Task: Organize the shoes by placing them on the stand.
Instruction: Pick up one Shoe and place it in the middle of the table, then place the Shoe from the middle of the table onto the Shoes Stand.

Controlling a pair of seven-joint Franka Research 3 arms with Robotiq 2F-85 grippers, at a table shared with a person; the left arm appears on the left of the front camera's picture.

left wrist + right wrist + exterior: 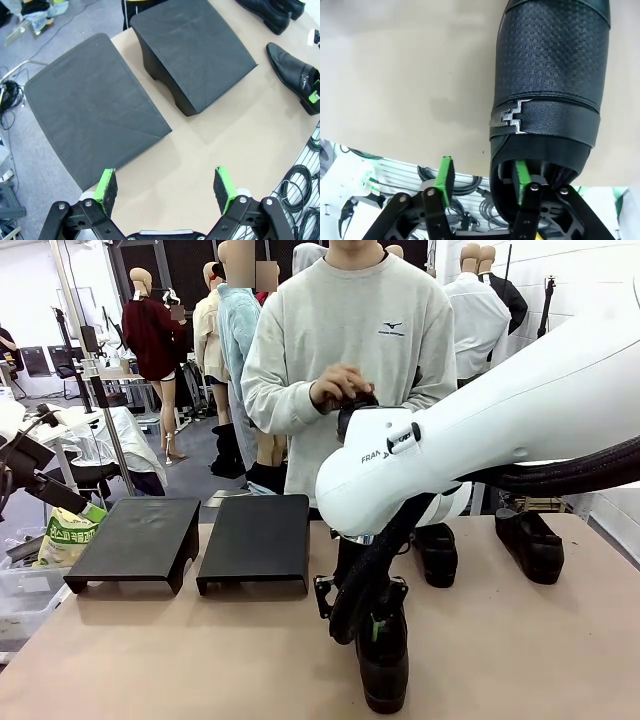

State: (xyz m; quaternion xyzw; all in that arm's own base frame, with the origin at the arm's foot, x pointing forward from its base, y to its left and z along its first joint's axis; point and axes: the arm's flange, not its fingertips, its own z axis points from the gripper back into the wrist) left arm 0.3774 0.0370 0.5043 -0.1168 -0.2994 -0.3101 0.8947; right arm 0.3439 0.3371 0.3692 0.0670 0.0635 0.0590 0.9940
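One black shoe (383,660) lies near the table's front edge, toe away from me. My right gripper (385,618) reaches down onto its heel end. In the right wrist view this shoe (550,75) shows a silver buckle. One finger (521,175) of the right gripper (482,175) is inside the shoe's opening. The other finger (445,172) stands clear of its side, so the jaws are open. Two black stands (135,535) (255,540) sit side by side at the left. My left gripper (165,185) hangs open above the stands (95,115) (195,50), holding nothing.
Two more black shoes (436,552) (530,543) rest on the table at the right. A person stands at the far side with one hand seen on a dark object at chest height. Cables hang off the table's edge (300,190).
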